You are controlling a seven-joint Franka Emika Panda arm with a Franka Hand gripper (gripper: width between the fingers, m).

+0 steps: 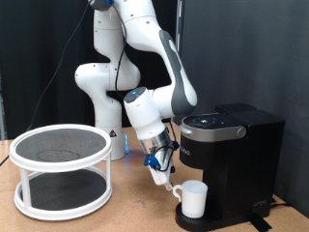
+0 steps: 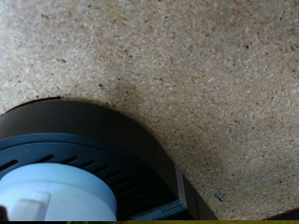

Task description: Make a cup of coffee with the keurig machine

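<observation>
The white cup (image 1: pixel 193 199) stands on the low drip tray (image 1: pixel 208 222) of the black keurig machine (image 1: pixel 237 155), under its spout, with its handle towards the exterior view's left. The machine's lid is down. My gripper (image 1: pixel 162 178) hangs tilted just left of the cup's handle, close to it, with nothing visibly between its fingers. In the wrist view the cup's rim (image 2: pixel 47 191) and the round black drip tray (image 2: pixel 112 131) show at one corner over the speckled tabletop. The fingers do not show there.
A white two-tier round rack (image 1: pixel 60 169) with black mesh shelves stands at the exterior view's left. The robot's base (image 1: pixel 101 97) is behind it. The table (image 1: pixel 135 208) is speckled brown board.
</observation>
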